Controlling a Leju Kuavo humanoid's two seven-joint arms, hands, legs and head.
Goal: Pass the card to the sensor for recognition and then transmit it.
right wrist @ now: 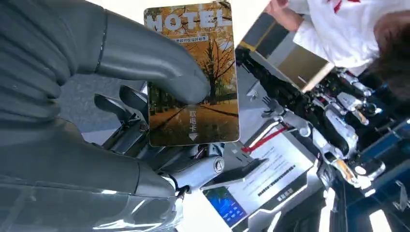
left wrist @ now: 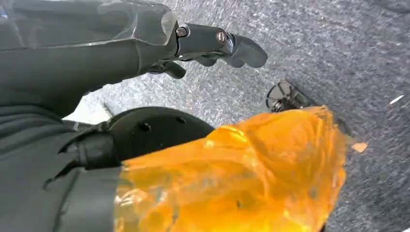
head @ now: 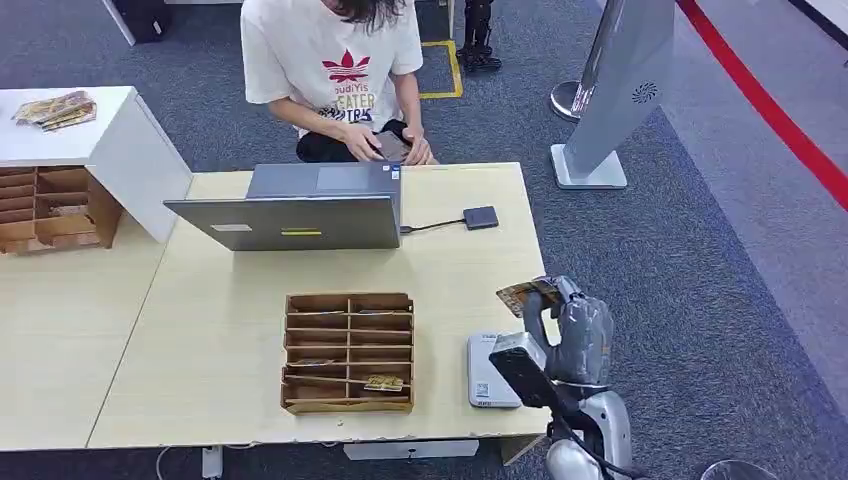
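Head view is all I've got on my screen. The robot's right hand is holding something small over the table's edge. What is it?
Observer: A card. The right wrist view shows a picture of autumn trees on it and the word HOTEL printed in big letters.
Operator: How does the right hand hold it?
Observer: The thick grey thumb presses on the card's printed face, and darker fingers sit behind it.
Operator: And the other hand? I can't find it.
Observer: The left hand hangs over grey carpet, holding nothing, in the left wrist view.
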